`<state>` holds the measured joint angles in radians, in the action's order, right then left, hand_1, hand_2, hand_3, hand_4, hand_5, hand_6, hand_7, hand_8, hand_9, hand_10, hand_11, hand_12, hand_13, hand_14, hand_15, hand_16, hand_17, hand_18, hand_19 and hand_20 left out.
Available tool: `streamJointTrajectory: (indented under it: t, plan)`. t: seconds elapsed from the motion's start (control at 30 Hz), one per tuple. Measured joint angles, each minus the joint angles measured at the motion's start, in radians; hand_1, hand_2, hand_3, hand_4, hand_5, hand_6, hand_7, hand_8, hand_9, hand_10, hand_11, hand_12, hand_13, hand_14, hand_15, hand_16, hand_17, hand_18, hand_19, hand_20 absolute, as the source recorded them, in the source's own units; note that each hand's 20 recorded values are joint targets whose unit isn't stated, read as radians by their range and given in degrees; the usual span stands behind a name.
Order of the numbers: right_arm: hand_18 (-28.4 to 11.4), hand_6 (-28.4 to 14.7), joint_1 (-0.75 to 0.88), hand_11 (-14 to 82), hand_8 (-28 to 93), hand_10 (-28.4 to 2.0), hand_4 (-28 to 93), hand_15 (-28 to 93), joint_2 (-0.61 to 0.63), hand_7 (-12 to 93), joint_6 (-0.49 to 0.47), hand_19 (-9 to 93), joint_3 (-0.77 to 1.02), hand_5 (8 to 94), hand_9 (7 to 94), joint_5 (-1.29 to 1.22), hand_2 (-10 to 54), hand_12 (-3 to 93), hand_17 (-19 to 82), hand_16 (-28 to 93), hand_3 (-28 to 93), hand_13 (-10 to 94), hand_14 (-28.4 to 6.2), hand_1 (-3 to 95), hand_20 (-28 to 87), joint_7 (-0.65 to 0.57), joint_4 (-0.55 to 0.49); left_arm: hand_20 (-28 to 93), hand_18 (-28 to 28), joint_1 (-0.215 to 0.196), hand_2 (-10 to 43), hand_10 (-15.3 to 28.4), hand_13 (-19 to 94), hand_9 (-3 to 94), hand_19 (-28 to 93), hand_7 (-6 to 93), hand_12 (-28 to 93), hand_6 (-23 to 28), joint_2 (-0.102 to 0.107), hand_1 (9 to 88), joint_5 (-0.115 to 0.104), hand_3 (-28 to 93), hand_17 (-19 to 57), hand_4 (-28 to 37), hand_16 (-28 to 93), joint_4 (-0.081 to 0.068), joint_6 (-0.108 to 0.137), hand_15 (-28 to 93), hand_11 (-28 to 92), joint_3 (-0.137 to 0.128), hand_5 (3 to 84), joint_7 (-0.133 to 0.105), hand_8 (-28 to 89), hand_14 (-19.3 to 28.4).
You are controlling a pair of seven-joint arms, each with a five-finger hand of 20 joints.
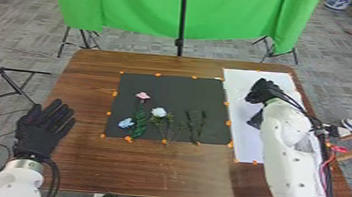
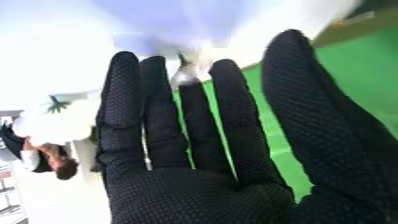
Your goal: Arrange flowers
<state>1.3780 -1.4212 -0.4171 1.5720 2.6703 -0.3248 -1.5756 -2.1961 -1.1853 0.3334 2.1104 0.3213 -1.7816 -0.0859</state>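
- While the left hand (image 1: pixel 41 127) is held tilted well above the near left edge of the brown wooden table (image 1: pixel 150 172), its fingers are straight and slightly spread; it is released.
- Right hand (image 1: pixel 264 91): located at the white sheet (image 1: pixel 245 141) on the table's right side, towards the far end; whether it touches the sheet cannot be told.
- State of the right hand (image 2: pixel 191 197), right wrist view: released, with fingers extended and thumb well apart from them.
- Pink flower (image 1: pixel 143 96): on the black mat (image 1: pixel 173 90), left of its middle, with a green leafy stem running towards the robot.
- Blue flower (image 1: pixel 125 123): on the same mat, just beside that stem, on its left.
- Pale flower (image 1: pixel 159 112): nearer the mat's middle, its head pointing away from the robot.
- Dark green sprigs (image 1: pixel 194 125): on the mat, right of the pale flower.
- Surroundings: orange tape (image 1: pixel 228 122) marks the mat's edges; a green cloth (image 1: pixel 130 10) hangs beyond the table.
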Motion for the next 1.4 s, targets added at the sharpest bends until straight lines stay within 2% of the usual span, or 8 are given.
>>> streamJointTrajectory:
  t: [0.13,0.17,0.3,0.4,0.53,0.67,1.0,1.4]
  plan:
    - [-20.1,-1.5,-0.008,19.1,-10,-12.7,-28,39,0.000,22,-0.031,74,0.001,60.0,61.2,0.030,-9.4,24.0,25,32,69,54,-8.4,61.2,31,0.003,0.003,19,14.9,-0.003,17.0,14.7,31,41.5,36,12.7,13,10.0,0.000,28.1,0.000,72,-4.4,-28.3,-6,0.000,0.000,44,23,0.000,47.7,0.000,-9,15.4]
    - [-19.9,-1.7,-0.008,13.7,-6,-11.7,-28,39,0.000,24,-0.029,74,0.001,62.2,67.5,0.037,-9.5,33.1,25,35,67,57,-7.5,62.6,33,0.004,0.003,19,14.9,-0.005,17.0,14.8,31,41.5,36,12.7,13,10.0,0.000,28.1,0.000,72,-4.4,-28.3,-6,0.001,0.000,44,23,0.000,47.7,0.000,-9,15.4]
    - [-19.1,-1.2,-0.002,13.1,-2,-9.9,-28,40,-0.001,30,0.004,75,-0.001,69.1,76.8,0.053,-9.5,42.5,29,41,65,64,-6.5,65.5,35,0.016,0.012,19,14.9,-0.008,17.0,14.8,31,41.5,36,12.8,13,10.0,0.000,28.1,0.000,72,-4.4,-28.3,-6,0.001,0.000,44,23,0.000,47.8,0.001,-9,15.4]
    - [-19.2,-0.6,0.010,13.3,0,-8.6,-28,42,-0.001,30,0.086,76,-0.007,73.4,80.7,0.063,-9.5,45.3,31,47,65,67,-6.4,66.7,40,0.032,0.030,19,14.9,-0.008,17.1,14.8,31,41.5,36,12.8,13,10.0,0.000,28.2,0.000,72,-4.4,-28.3,-6,0.001,0.000,44,23,0.001,47.8,0.001,-9,15.4]
    - [-19.2,-0.7,0.037,13.3,-1,-8.8,-28,42,0.001,29,0.219,76,-0.018,75.5,82.0,0.071,-9.5,46.2,32,49,65,67,-6.9,67.0,42,0.064,0.048,19,14.9,-0.010,17.1,14.8,31,41.5,36,12.9,13,10.0,-0.002,28.1,-0.001,72,-4.4,-28.3,-6,0.002,0.001,44,23,0.004,47.8,0.001,-9,15.4]
    - [-19.2,-0.9,0.061,13.3,0,-9.2,-28,42,0.019,29,0.264,75,-0.050,75.8,82.1,0.055,-9.5,46.6,32,49,66,67,-7.0,67.0,43,0.079,0.031,19,14.9,-0.015,17.1,14.9,31,41.5,36,12.8,13,10.0,-0.004,28.0,-0.001,72,-4.4,-28.3,-6,0.003,0.002,44,23,0.004,47.8,0.000,-9,15.4]
    - [-17.7,-1.0,0.081,13.0,0,-10.8,-28,42,0.050,30,0.200,73,-0.169,74.5,80.8,-0.152,-9.5,47.1,32,49,67,66,-7.0,66.4,43,0.090,-0.188,19,14.9,-0.021,17.0,14.8,31,41.5,36,12.8,13,10.0,-0.004,28.0,-0.002,72,-4.4,-28.3,-6,0.009,0.008,45,23,0.000,47.8,-0.008,-9,15.5]
    - [-17.8,-1.0,0.162,13.1,0,-11.0,-28,42,-0.152,31,0.146,73,-0.321,73.4,80.0,-0.010,-9.5,46.9,31,49,67,65,-7.4,65.9,43,0.117,-0.205,19,14.9,-0.011,17.1,14.8,31,41.5,36,13.0,13,10.0,0.015,28.1,-0.003,72,-4.5,-28.3,-6,0.008,0.016,45,23,0.006,47.7,-0.007,-9,15.5]
